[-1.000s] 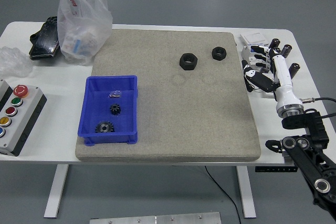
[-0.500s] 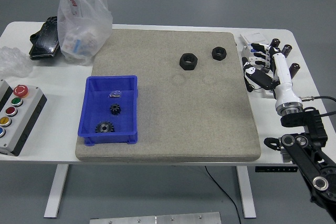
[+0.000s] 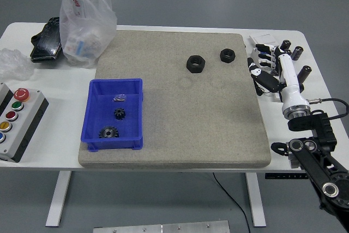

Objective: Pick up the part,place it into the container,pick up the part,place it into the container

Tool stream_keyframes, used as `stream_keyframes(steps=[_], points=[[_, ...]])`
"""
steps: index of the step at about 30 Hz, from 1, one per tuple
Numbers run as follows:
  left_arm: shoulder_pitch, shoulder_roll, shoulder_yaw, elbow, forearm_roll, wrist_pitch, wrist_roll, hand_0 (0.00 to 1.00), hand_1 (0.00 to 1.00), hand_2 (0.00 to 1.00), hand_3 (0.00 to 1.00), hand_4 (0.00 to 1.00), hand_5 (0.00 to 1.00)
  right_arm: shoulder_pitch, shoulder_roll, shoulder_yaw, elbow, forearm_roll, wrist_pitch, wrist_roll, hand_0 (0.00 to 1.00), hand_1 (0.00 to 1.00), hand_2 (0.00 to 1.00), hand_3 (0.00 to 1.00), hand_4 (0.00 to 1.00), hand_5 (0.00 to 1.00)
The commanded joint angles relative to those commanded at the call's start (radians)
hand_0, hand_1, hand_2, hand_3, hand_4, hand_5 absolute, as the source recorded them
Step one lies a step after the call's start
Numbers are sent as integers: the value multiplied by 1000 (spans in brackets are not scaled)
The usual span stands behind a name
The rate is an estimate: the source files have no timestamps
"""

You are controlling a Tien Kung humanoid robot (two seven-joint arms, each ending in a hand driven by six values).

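I have the right hand (image 3: 268, 71) at the 3 o'clock side of the table (image 3: 163, 28), just off the right edge of the grey mat (image 3: 180, 107). The white forearm runs from the black arm joints at 5 o'clock up toward 11 o'clock, palm turned toward the mat. The fingers (image 3: 254, 70) look loosely spread and hold nothing, though they are small in this view and I read them with some doubt.

Two black nuts lie on the mat toward 12–1 o'clock: the larger nut (image 3: 195, 63) and, to its right, the smaller nut (image 3: 227, 55). The hand is near the smaller one but apart from it.

The blue bin (image 3: 90, 113) sits on the mat's 9 o'clock side, with two black gears and a small bagged item inside.
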Motion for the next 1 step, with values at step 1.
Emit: stream_keyframes(steps=[1], points=[[0, 0, 1, 0, -1, 0, 0, 744, 696, 696, 745, 760, 520, 1, 0, -2, 0, 2, -1, 1, 689, 752, 784, 718, 622, 235]])
